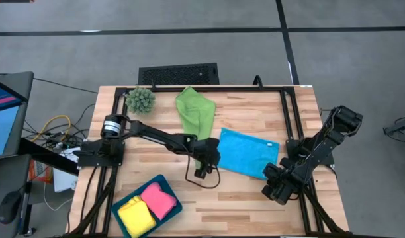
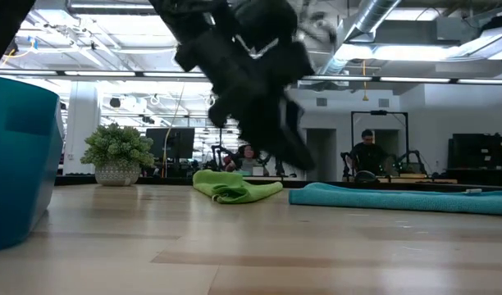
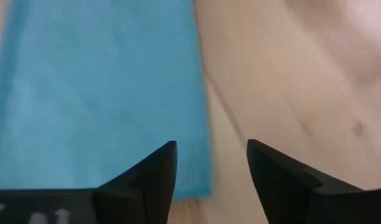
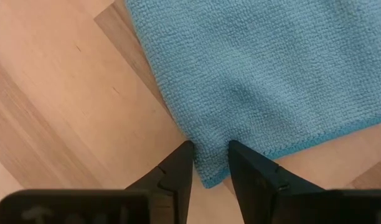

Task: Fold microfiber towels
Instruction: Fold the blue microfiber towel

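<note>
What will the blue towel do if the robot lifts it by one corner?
The blue towel lies flat and thin, so it will probably droop rather than stay stiff. Its nubbly weave looks grippy, not slippery, for the right gripper at its corner.

blue towel point(image 4: 265, 68): matt cloth with a fine looped, nubbly weave and a stitched hem
green towel point(image 1: 194, 109): soft matt cloth, rumpled
desk point(image 4: 47, 106): smooth pale wood planks with visible grain and a faint sheen
right pincer point(image 4: 210, 163): fingers of dark matt plastic
tray point(image 1: 171, 198): smooth teal plastic
</note>
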